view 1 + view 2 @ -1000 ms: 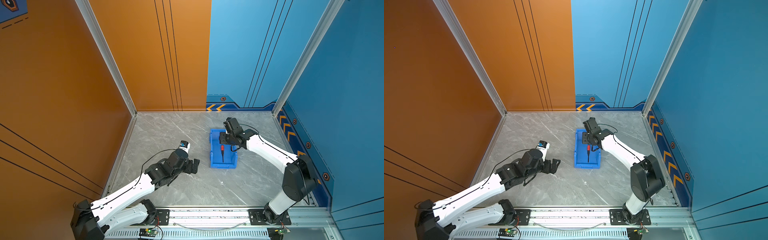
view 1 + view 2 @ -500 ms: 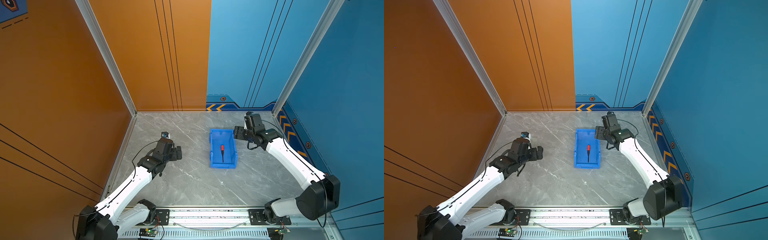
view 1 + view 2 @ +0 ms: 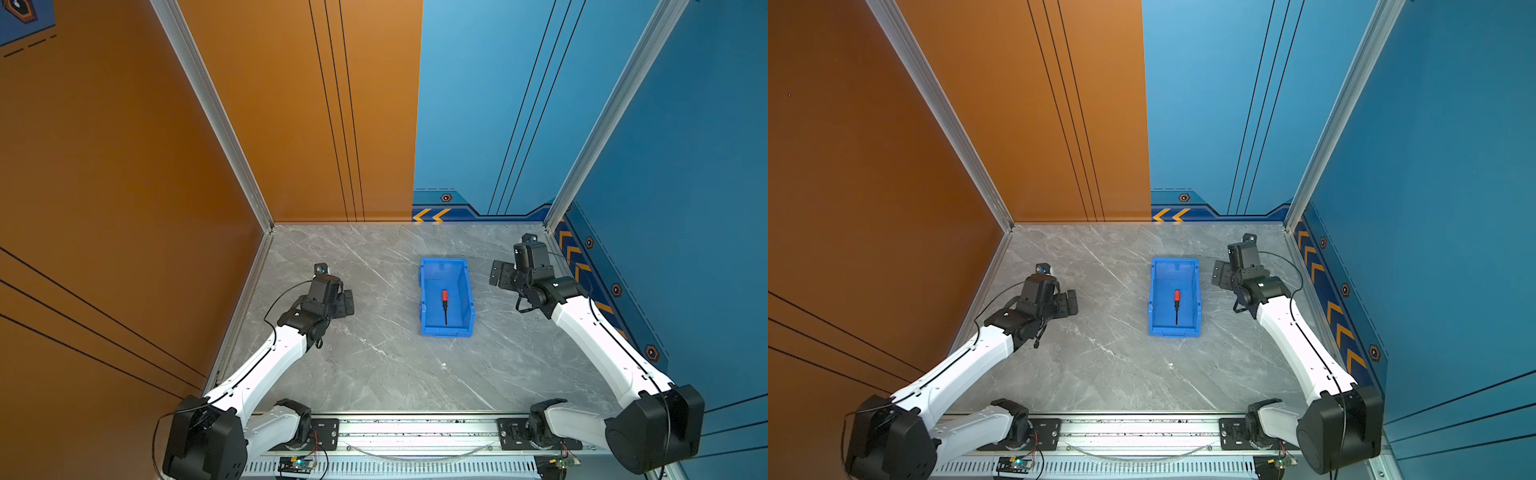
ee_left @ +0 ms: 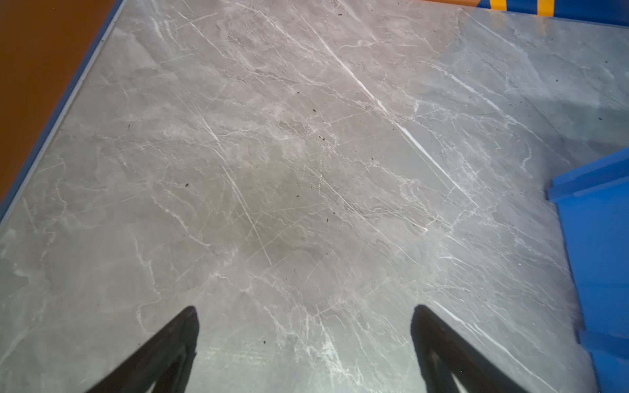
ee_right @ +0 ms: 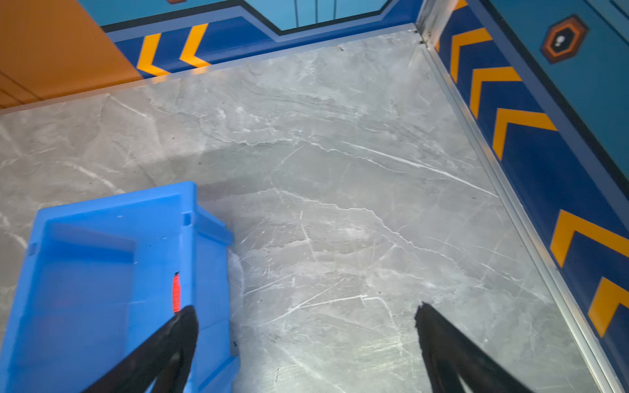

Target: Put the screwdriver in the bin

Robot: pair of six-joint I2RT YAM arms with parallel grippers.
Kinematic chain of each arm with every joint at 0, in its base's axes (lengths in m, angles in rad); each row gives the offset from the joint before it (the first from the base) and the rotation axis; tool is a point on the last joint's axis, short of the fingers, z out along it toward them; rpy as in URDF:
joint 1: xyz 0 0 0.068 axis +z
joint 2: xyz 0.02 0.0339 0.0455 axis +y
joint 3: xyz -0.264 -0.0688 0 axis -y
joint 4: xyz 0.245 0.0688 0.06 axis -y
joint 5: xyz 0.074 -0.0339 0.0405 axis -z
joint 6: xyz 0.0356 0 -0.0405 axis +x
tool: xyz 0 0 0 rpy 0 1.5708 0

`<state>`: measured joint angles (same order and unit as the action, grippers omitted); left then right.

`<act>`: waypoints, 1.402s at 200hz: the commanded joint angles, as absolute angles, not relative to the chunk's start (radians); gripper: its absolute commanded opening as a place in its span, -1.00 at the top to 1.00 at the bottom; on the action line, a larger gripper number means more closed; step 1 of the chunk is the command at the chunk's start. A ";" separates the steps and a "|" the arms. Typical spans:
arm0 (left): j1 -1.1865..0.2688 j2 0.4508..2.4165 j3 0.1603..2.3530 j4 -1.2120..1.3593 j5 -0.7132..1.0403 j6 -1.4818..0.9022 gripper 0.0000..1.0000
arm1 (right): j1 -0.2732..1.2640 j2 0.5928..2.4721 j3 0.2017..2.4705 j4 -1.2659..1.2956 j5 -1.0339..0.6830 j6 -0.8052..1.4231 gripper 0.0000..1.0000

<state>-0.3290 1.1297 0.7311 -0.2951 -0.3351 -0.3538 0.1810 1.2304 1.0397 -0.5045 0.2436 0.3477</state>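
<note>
Since a second ago your right claw has let go over the bin and backed off to the right of the frame, and the left claw slid left too. Both are spread wide and empty. The screwdriver lies flat on the bin's smooth blue plastic floor mid-frame, ribbed red handle up-frame, thin black shaft down-frame, just left of the nearer right claw, so I'd call it done.
</note>
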 commanded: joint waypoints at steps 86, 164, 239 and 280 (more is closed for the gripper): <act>-0.181 1.214 0.574 0.102 -0.437 -0.095 -0.96 | -0.037 1.031 0.495 0.234 0.117 0.167 -1.00; -0.108 1.310 0.436 0.465 -0.381 -0.025 -0.96 | 0.000 1.250 0.370 0.553 0.124 0.074 -1.00; -0.073 1.394 0.425 0.656 -0.304 -0.024 -0.96 | 0.009 1.501 0.382 0.859 0.114 0.084 -1.00; -0.061 1.440 0.410 0.750 -0.271 -0.006 -0.96 | 0.011 1.527 0.375 0.887 0.115 0.081 -1.00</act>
